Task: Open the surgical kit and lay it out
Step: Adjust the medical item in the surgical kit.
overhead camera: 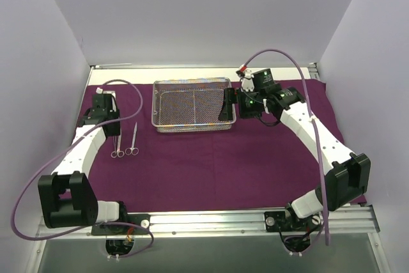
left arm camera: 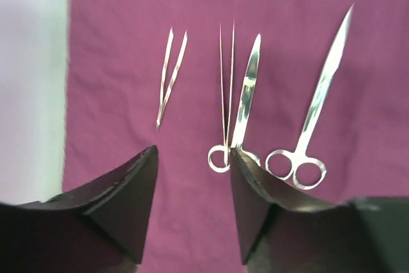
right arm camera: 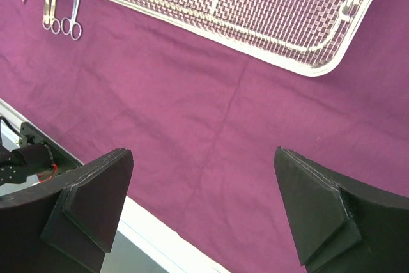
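The dark purple cloth wrap (overhead camera: 211, 158) lies spread flat over the table. The silver wire-mesh tray (overhead camera: 192, 103) stands on it at the back centre and looks empty; it also shows in the right wrist view (right arm camera: 255, 4). Two ring-handled scissors (overhead camera: 117, 142) (overhead camera: 133, 140) lie side by side at the left. In the left wrist view, tweezers (left arm camera: 171, 78), scissors (left arm camera: 246, 94) and larger scissors (left arm camera: 313, 113) lie in a row. My left gripper (left arm camera: 193, 151) hovers open and empty over them (overhead camera: 105, 116). My right gripper (right arm camera: 203, 151) is open and empty beside the tray's right end (overhead camera: 230, 105).
White walls close in the back and both sides. A metal rail (overhead camera: 211, 220) runs along the near edge, where the cloth ends (right arm camera: 160, 222). A purple cable (overhead camera: 307, 87) loops over the right arm. The cloth's left edge (left arm camera: 67, 94) lies close to the tweezers.
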You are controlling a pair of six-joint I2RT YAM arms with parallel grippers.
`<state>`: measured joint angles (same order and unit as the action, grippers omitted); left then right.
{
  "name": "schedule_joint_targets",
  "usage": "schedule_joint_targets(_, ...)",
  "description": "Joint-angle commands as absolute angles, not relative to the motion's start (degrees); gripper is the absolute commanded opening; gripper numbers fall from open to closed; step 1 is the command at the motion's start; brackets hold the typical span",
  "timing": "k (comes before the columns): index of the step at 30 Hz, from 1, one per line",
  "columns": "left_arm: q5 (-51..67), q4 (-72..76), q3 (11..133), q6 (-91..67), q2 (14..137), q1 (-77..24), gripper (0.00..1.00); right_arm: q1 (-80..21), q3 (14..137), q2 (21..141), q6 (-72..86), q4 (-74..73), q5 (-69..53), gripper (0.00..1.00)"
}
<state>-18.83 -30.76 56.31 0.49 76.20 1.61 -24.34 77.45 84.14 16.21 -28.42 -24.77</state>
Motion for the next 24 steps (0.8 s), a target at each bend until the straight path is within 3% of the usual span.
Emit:
schedule_joint_targets(1,-18.81,-30.85,56.34,3.08,77.51,2.81,0.56,-23.99,80.33,84.55,13.10,-30.94,-23.99,1.00)
schedule_joint_targets(2,-18.72,-31.46,57.47,3.25,79.26,3.60,0.51,-23.99,79.98,84.72,13.62,-30.59,-24.26,1.00)
schedule_joint_targets(3,-18.20,-32.42,58.09,3.25,80.15,4.13,0.39,-23.99,79.28,84.81,14.06,-29.80,-25.30,1.00)
schedule_joint_targets(6,-14.78,-32.96,59.50,4.04,83.23,5.01,0.36,-23.91,77.88,84.82,15.99,-28.13,-27.24,1.00)
schedule_joint_targets(7,-14.24,-33.22,59.85,4.22,84.10,5.10,0.43,-23.91,77.70,84.81,16.26,-27.95,-27.68,1.00)
schedule_joint_targets(12,-10.37,-33.75,60.82,6.85,87.10,5.36,0.57,-23.82,77.96,85.95,15.29,-28.39,-27.69,1.00)
schedule_joint_targets(16,-7.04,-35.24,62.22,8.52,90.34,5.54,0.59,-23.91,77.78,86.48,15.38,-27.86,-28.12,1.00)
schedule_joint_targets(24,-3.78,-37.26,65.13,8.09,95.89,6.24,0.35,-26.10,78.57,87.28,14.33,-27.77,-27.86,1.00)
